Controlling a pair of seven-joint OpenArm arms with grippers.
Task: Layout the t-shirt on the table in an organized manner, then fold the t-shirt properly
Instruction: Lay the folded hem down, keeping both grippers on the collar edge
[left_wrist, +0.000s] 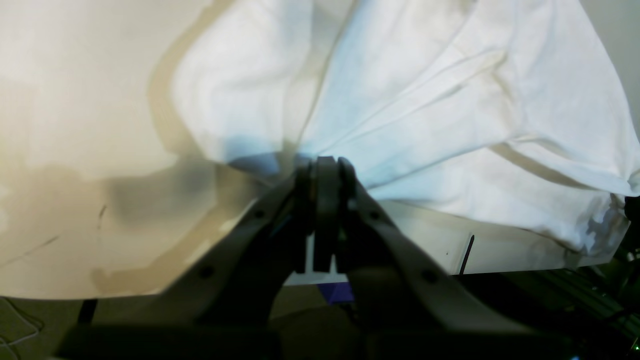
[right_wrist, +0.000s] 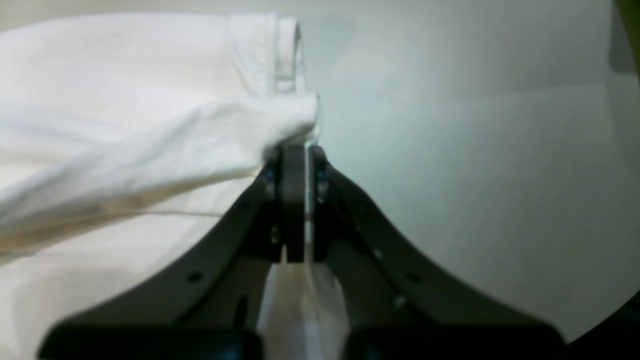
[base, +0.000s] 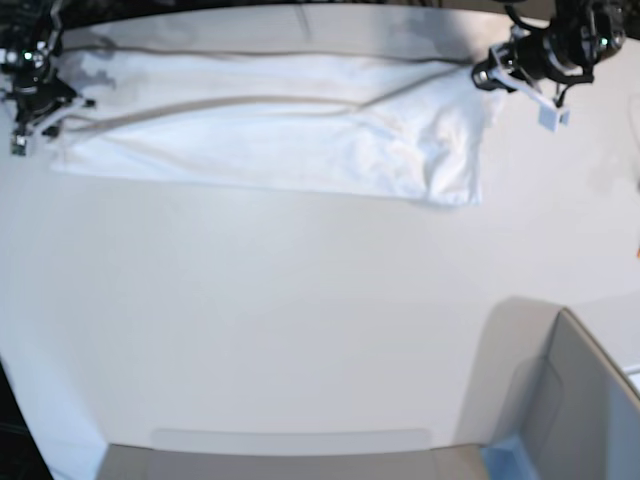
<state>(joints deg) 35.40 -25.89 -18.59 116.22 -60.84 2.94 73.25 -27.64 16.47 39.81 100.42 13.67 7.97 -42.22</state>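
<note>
The white t-shirt (base: 270, 130) lies stretched in a long band across the far part of the white table (base: 300, 320), plain side up with its print hidden. My left gripper (base: 483, 75) is shut on the shirt's right end; in the left wrist view (left_wrist: 325, 162) the cloth (left_wrist: 425, 100) fans out from the closed fingertips. My right gripper (base: 60, 108) is shut on the shirt's left end; in the right wrist view (right_wrist: 295, 147) it pinches a bunched fold (right_wrist: 125, 135) beside a stitched hem. Both hold the cloth well above the tabletop (right_wrist: 450, 150).
A grey bin with a blue corner (base: 560, 400) stands at the near right of the table. The table's edge (left_wrist: 150, 295) runs just below my left gripper, with dark floor beyond. A small orange bit (base: 637, 250) shows at the right border.
</note>
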